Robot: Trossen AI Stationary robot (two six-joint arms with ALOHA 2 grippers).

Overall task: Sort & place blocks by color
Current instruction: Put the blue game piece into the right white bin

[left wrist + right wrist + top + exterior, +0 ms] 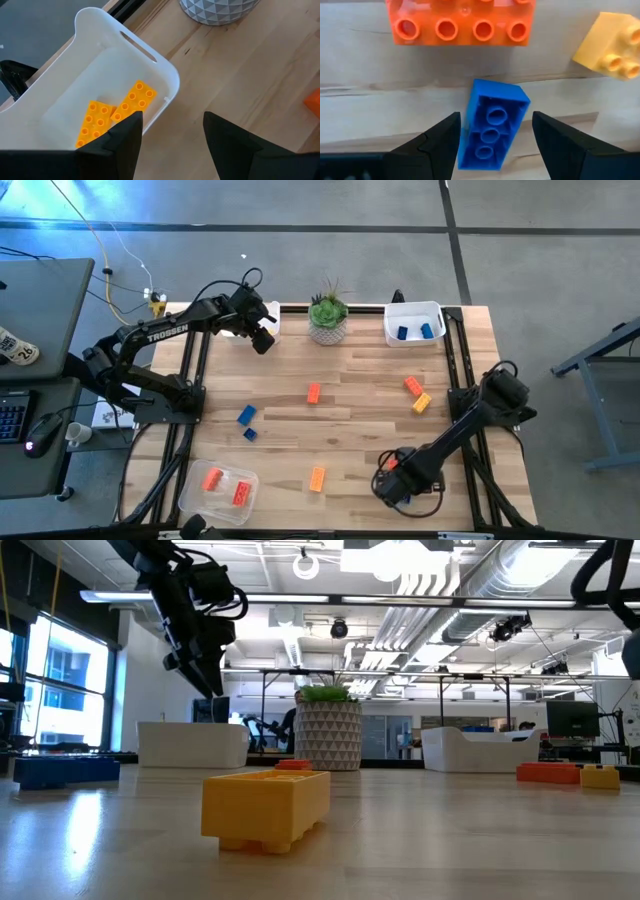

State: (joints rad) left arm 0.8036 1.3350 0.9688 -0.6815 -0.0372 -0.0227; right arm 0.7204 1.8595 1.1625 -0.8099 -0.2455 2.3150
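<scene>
Right claw (495,145) hung low near the worktop's (350,430) front edge, fingers spread wide around a small blue studded plastic brick (492,125) lying underside up, not yet gripped. Called next for closing, then carrying to the white tray (414,320) right of the green potted plant (327,315). Left claw (170,137) hovered parted and empty over the white tray (100,65) left of that plant, two yellow-orange bricks (117,112) inside.

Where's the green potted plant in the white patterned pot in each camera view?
High view: green plant in white patterned pot, table's far edge, middle.
Low view: centre background.
Left wrist view: only its pot, past the tray.
Right wrist view: absent.
Shared landmark: white plastic tray beside it.
</scene>
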